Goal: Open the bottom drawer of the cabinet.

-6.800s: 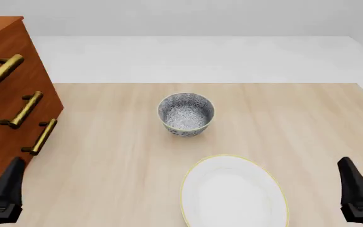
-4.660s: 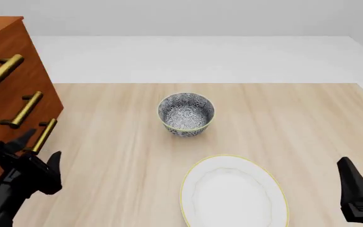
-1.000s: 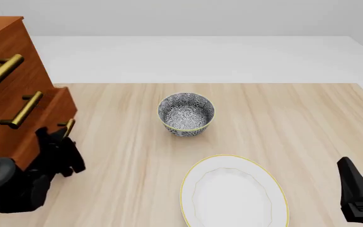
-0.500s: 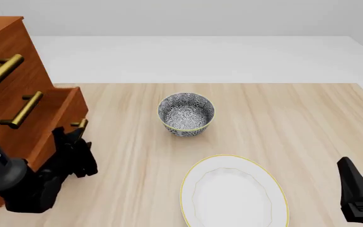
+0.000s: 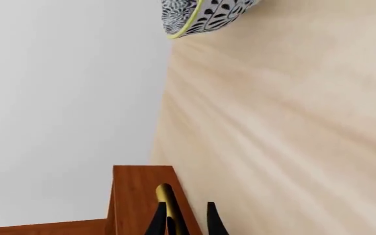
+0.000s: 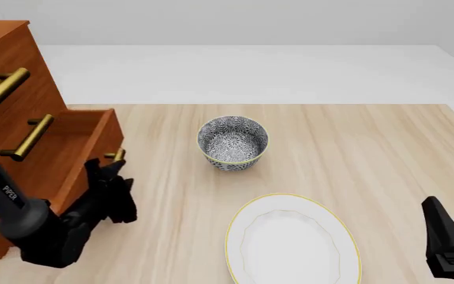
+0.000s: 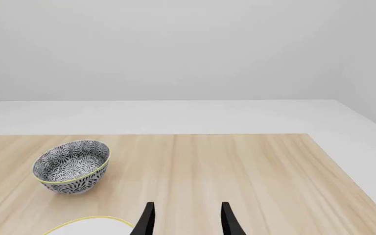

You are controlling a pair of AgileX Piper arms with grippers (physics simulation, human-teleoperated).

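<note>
The reddish-brown cabinet [image 6: 10, 59] stands at the table's left edge. Its bottom drawer [image 6: 73, 145] is slid out toward the bowl, so the inside shows from above. My left gripper [image 6: 112, 173] is shut on the brass handle [image 6: 116, 155] on the drawer's front. In the left wrist view the handle [image 5: 165, 193] runs beside one black finger [image 5: 158, 221], against the drawer front [image 5: 135, 196]. My right gripper [image 6: 448, 239] rests low at the near right, far from the cabinet; its fingers [image 7: 146, 220] stand open with nothing between them.
A patterned bowl [image 6: 233, 142] sits mid-table, to the right of the drawer. A white plate [image 6: 292, 242] with a yellow rim lies nearer me. The two upper drawers stay closed, each with a brass handle [image 6: 3, 90].
My left arm reached the bottom drawer's handle and closed on it. Over the last second the drawer has slid further out to the right with the gripper. The right arm has not moved.
</note>
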